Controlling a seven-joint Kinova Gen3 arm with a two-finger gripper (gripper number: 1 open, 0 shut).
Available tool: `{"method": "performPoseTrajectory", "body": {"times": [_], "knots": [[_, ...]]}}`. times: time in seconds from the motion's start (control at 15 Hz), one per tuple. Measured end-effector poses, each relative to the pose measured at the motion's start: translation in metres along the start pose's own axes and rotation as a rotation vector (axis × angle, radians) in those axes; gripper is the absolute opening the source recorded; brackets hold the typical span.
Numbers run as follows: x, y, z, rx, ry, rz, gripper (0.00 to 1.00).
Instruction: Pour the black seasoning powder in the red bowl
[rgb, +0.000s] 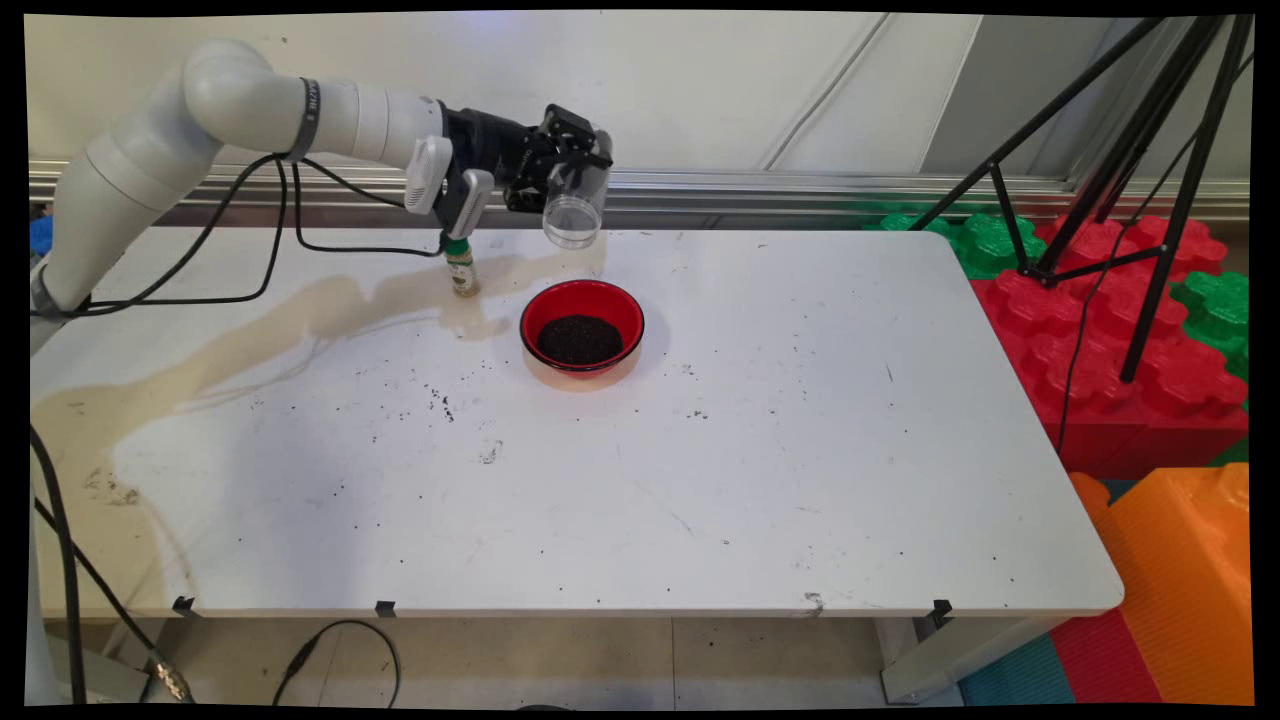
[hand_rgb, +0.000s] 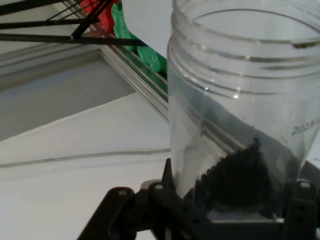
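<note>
pinching a tilted clear jar (rgb: 574, 205), end effector (rgb: 562, 160) above red bowl's (rgb: 582, 327) far rim

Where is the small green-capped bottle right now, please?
In the main view, the bottle stands upright on the table's far left part, left of the red bowl and below the arm's wrist.

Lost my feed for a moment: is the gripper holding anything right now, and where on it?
Yes: the gripper is shut on a clear plastic jar, clamped around its lower body near the base, mouth tilted away and downward, some dark grains still inside.
</note>
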Motion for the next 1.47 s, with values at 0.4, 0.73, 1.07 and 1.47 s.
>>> {"method": "performPoseTrajectory", "body": {"times": [0.4,0.73,1.07,1.47], "knots": [[0.003,0.0,0.003,0.005,-0.012,0.107,0.0],[0.005,0.0,0.004,0.008,-0.016,0.169,0.0],[0.009,0.0,0.006,0.012,-0.017,0.231,0.0],[0.012,0.0,0.006,0.019,-0.017,0.299,0.0]]}}
